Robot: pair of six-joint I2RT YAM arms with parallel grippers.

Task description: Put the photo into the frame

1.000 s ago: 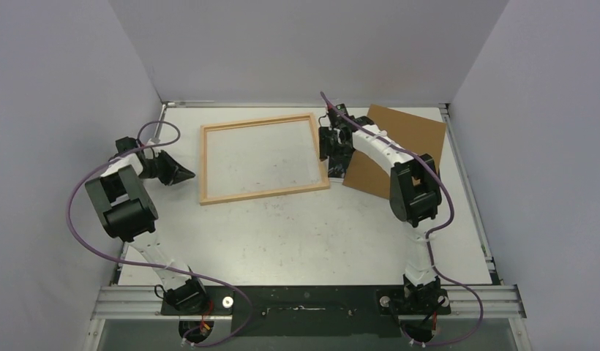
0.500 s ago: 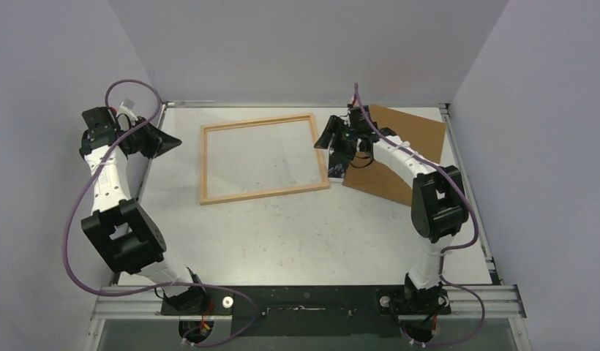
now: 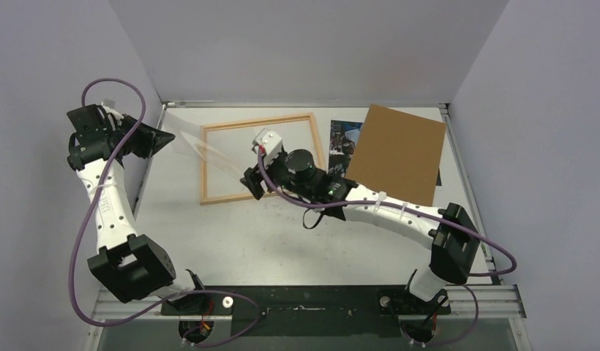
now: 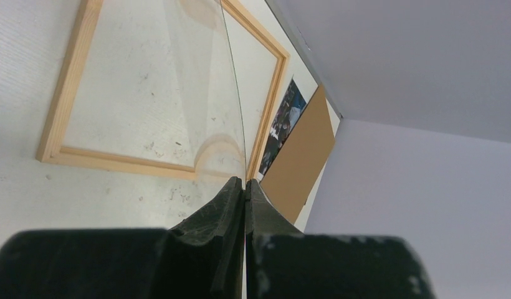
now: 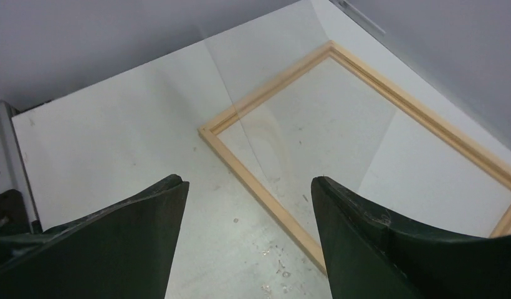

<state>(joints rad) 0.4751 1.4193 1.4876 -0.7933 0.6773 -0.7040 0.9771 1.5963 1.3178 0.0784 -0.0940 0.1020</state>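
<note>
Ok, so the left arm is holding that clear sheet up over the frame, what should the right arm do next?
Probably ease the right fingers forward, open as they are, to straddle the lower edge of the clear sheet. The left fingers pinch only one edge, the sheet slants down over the frame, and the right fingers are just short of it.

A pale, scuffed tabletop [image 3: 282, 241] is seen, marked with small dark specks and scratches. The frame [image 3: 203, 168] is laid flat on it, toward the far side and left of centre, and bare tabletop is seen through its opening. The photo [image 3: 344, 139] is laid flat just beside the frame's right rail. Its right part is covered by a brown backing board [image 3: 399, 153], which is rested over it at the far right.
</note>
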